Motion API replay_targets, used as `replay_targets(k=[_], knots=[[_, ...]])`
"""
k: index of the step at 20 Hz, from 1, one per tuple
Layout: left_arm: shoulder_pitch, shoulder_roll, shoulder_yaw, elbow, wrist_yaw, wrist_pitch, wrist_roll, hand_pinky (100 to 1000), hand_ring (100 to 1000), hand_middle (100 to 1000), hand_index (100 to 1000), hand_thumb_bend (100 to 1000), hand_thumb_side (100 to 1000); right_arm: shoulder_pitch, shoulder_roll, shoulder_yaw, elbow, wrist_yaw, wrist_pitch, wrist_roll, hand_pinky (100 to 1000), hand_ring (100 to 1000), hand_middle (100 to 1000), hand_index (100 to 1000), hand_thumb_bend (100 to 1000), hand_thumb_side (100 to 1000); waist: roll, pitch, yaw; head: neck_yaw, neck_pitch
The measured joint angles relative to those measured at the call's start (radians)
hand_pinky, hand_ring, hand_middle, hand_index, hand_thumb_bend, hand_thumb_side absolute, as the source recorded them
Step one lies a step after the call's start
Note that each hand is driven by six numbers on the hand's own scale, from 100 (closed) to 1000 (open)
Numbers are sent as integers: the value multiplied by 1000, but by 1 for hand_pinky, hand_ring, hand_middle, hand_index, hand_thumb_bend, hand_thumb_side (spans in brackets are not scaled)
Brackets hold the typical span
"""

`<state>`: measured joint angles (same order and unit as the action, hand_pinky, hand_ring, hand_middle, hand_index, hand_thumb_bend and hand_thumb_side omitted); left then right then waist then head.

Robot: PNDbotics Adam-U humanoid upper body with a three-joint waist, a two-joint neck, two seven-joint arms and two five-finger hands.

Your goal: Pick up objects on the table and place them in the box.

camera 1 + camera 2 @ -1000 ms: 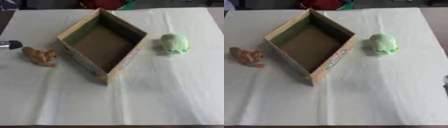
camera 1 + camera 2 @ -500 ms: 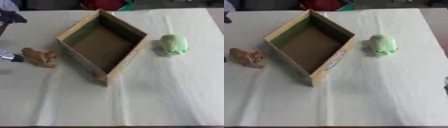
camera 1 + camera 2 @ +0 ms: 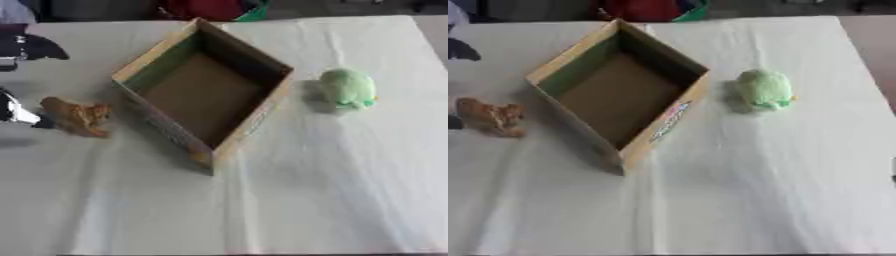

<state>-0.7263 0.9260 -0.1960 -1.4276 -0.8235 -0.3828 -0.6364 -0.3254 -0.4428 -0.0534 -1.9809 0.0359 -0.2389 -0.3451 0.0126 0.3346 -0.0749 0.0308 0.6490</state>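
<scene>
Here the left hand (image 3: 19, 111) shows only as a black-and-silver part at the left edge, just beside the brown toy (image 3: 77, 116). Its fingers are spread wide, though most of it lies out of frame. It is still above the level of the toy, which reads as the approach to a first pick (a judgement, not something shown). The right hand does not clearly show in either view.

The toy lies on the white cloth (image 3: 332, 190), left of the box (image 3: 262, 107) and close to its long wall, so the carry over the rim looks short. The box stands open and turned at an angle, one corner pointing toward the robot; nothing lies inside, so no object has been placed.

The green plush (image 3: 348, 88) rests on the cloth right of the box, near its wall but apart from it, on the side the right arm would likely serve.

Counted: one box, one brown toy, one green plush, two objects left to place.
</scene>
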Motion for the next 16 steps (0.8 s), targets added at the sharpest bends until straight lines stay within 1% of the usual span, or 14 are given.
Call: replay_targets(k=[5, 8, 11, 13, 16], knots=[[-5, -22, -17, 39, -9, -9, -24, 663, 911, 913, 991, 616, 630, -1, 0, 0, 0, 0, 0, 0, 805, 1000, 705, 847, 100, 1000, 3, 7, -6, 4, -1], [-6, -31, -22, 63, -17, -10, -36, 661, 906, 902, 979, 587, 622, -2, 0, 0, 0, 0, 0, 0, 806, 1000, 705, 848, 100, 1000, 3, 10, -7, 8, -7], [-7, -39, -23, 85, -24, -10, -39, 650, 893, 872, 954, 486, 610, -2, 0, -1, 0, 0, 0, -1, 807, 1000, 704, 848, 100, 1000, 4, 12, -9, 11, -9], [-11, -46, -23, 99, -28, -6, -33, 638, 879, 848, 938, 415, 576, -2, 0, -1, 0, 0, 0, -1, 808, 1000, 704, 848, 100, 1000, 4, 12, -10, 11, -9], [-15, -57, -22, 125, -35, 2, -8, 635, 866, 825, 932, 371, 549, -3, 0, -1, 0, 0, 0, -1, 809, 1000, 704, 848, 100, 1000, 4, 17, -13, 12, -13]])
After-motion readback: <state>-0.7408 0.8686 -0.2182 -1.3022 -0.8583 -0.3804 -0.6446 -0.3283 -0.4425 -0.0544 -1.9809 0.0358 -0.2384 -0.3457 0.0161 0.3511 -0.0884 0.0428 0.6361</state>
